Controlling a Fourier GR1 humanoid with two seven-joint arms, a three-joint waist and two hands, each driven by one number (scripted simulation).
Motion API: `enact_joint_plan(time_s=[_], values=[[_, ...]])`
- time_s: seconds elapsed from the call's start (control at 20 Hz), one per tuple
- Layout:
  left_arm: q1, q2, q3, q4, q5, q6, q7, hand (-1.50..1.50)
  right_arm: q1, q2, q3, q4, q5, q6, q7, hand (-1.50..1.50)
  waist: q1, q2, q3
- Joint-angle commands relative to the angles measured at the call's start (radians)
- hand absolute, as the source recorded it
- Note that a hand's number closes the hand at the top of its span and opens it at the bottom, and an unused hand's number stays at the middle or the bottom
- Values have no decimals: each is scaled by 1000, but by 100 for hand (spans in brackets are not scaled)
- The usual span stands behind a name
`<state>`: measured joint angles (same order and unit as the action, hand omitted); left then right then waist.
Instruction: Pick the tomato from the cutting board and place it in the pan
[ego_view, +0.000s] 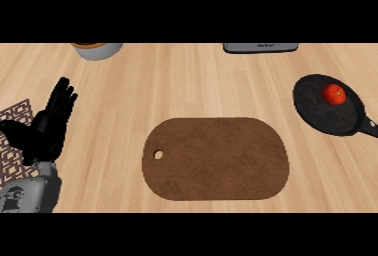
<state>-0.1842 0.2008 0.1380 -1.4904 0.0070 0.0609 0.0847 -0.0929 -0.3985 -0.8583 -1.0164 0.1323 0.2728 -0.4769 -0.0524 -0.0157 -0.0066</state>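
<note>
The tomato (335, 93) lies inside the pan (325, 117), in the upper part of its dark cooking surface, toward the far rim. The pan sits on the worktop (192, 80) at the right side of the view, with its black handle (368, 126) running down and to the right as far as the view's edge. The cutting board (215, 158), brown with rounded corners and a small hanging hole (158, 154) near its left edge, occupies the centre of the worktop, well apart from the pan; nothing lies on it. The left hand (46, 127) shows at the left edge of the view, above its grey forearm (29, 192), with fingers straight and spread, pointing toward the far side of the worktop; it holds nothing and is well apart from the cutting board. A patterned mat (15, 114) lies partly under this hand at the left edge. At the far edge of the worktop, a grey round container (97, 50) stands toward the left and a grey appliance (262, 48) stands toward the right; both are cut off by the view's upper limit. The right hand does not show in the view.
</note>
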Motion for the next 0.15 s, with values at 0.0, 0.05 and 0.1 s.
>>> enact_joint_plan(time_s=[0.0,0.05,0.1], values=[[-14,22,23,5,28,-26,16,0,175,111,14,-305,-26,31,89,-150,9,5,1],[41,-34,-35,-36,-20,11,-20,0,177,140,9,-390,-39,4,170,-150,19,5,1],[1,9,1,-37,15,-19,26,0,203,156,13,-481,-53,18,223,-150,25,8,2]])
